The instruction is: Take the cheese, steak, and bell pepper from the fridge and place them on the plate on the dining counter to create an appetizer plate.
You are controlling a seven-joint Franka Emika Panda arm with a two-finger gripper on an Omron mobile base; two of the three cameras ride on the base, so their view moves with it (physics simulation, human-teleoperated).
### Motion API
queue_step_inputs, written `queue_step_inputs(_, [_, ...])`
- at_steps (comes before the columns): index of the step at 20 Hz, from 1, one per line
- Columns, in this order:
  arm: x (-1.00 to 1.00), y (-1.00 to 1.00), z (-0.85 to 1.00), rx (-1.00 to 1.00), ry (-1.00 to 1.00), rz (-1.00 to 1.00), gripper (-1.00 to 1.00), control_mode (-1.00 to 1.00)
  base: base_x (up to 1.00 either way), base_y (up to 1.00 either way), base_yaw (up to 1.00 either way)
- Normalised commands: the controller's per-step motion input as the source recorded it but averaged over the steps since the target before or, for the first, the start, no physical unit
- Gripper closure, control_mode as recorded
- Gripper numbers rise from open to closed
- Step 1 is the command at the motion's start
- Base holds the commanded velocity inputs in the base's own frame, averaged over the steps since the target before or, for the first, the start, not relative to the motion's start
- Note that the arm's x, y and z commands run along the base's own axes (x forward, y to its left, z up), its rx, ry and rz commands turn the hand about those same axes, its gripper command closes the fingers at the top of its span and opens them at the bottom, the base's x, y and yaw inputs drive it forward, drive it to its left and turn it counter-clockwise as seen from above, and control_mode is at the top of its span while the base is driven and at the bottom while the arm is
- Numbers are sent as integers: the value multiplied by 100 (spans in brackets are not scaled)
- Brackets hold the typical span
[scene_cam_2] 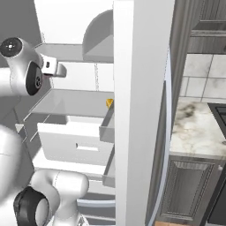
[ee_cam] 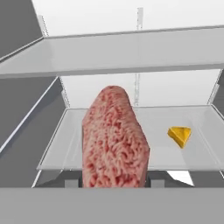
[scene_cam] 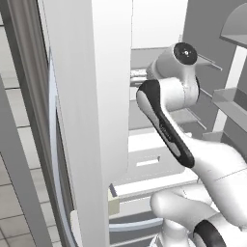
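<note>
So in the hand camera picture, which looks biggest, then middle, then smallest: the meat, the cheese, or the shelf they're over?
1. Shelf: widest.
2. Steak: looks huge, but it is right by the camera, so its true size is unsure.
3. Cheese: smallest.

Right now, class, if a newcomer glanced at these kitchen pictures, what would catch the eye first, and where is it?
The steak would strike first: a mottled pink-red slab standing close before the hand camera, in front of a pale fridge shelf. Next, the small yellow cheese wedge lying on that shelf to the steak's right. From the base views, the white arm reaching into the open fridge stands out.
</note>
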Motion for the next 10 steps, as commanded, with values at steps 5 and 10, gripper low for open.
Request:
queue_step_inputs(5, [-97, -41, 0, 3, -1, 0, 100, -100, 0, 0, 0])
queue_step_inputs(10, [-60, -14, 10, 0, 0, 0, 100, -100, 0, 0, 0])
